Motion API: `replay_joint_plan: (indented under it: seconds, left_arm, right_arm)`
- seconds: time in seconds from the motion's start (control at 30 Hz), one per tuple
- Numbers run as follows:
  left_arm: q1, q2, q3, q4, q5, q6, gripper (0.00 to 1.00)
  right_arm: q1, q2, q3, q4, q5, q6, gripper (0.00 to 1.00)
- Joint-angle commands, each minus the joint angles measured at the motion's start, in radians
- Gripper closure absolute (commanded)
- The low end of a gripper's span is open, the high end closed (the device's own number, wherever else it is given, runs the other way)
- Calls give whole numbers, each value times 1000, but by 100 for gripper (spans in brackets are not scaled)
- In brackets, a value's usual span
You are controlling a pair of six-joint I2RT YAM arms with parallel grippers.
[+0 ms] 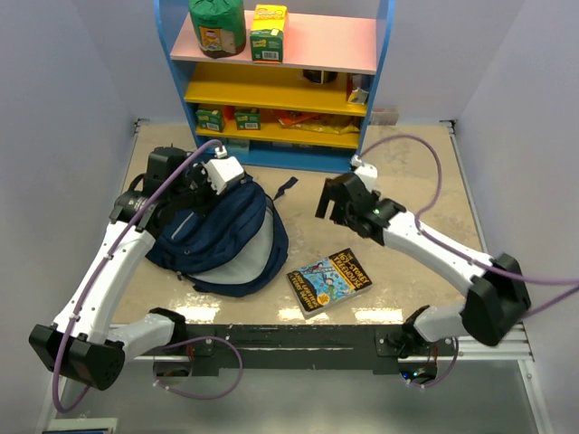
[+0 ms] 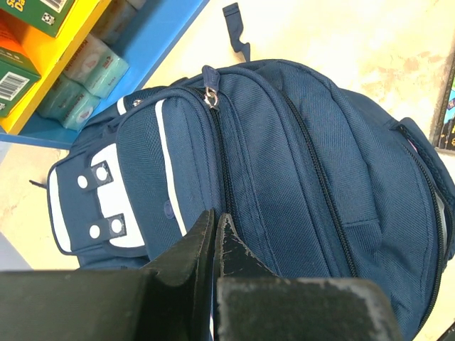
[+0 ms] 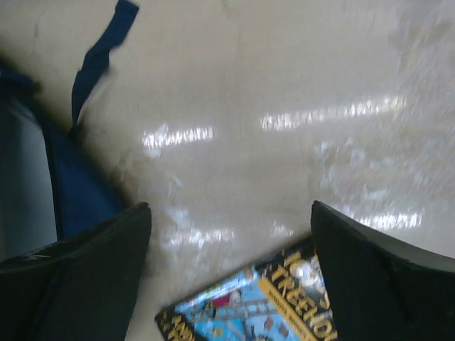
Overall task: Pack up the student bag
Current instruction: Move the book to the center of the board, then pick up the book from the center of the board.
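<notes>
The student bag [image 1: 222, 237] is a navy backpack with grey-white patches, lying flat on the table left of centre. It fills the left wrist view [image 2: 284, 177], and its zips look closed there. My left gripper [image 1: 213, 190] hangs over the bag's far end with its jaws pressed together on nothing [image 2: 215, 217]. A colourful book [image 1: 329, 280] lies on the table right of the bag. My right gripper [image 1: 333, 206] is open and empty above the bare table between bag and book [image 3: 231, 213]. The book's corner [image 3: 263, 305] shows just below its fingers.
A blue shelf unit [image 1: 271, 99] with yellow and pink boards stands at the back, holding boxes and packets, close behind the bag [image 2: 142, 50]. A loose bag strap [image 3: 99, 57] lies on the table. White walls close in both sides.
</notes>
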Motion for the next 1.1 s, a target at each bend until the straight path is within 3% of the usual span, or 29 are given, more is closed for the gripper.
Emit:
replay_joint_plan:
  seconds: [0.0, 0.1, 0.2, 0.33, 0.7, 0.83, 1.07]
  left_arm:
    - [11, -16, -8, 52, 11, 11, 100]
    - [11, -7, -2, 66, 7, -3, 100]
    - [11, -7, 0, 82, 6, -15, 100]
    - [11, 4, 4, 92, 4, -19, 100]
    - [11, 23, 20, 112, 11, -21, 100]
    - [11, 18, -5, 140, 29, -23, 100]
    - [11, 10, -19, 134, 17, -18, 100]
  right_arm:
    - [6, -203, -183, -24, -276, 279, 1]
    - [6, -309, -305, 12, -362, 368, 1]
    - [9, -349, -350, -86, -394, 442, 1]
    - [15, -314, -395, -154, -505, 447, 1]
    - [18, -360, -424, -406, -539, 453, 1]
    - [18, -342, -459, -346, -554, 494, 1]
    - [17, -175, -499, 2, -525, 589, 1]
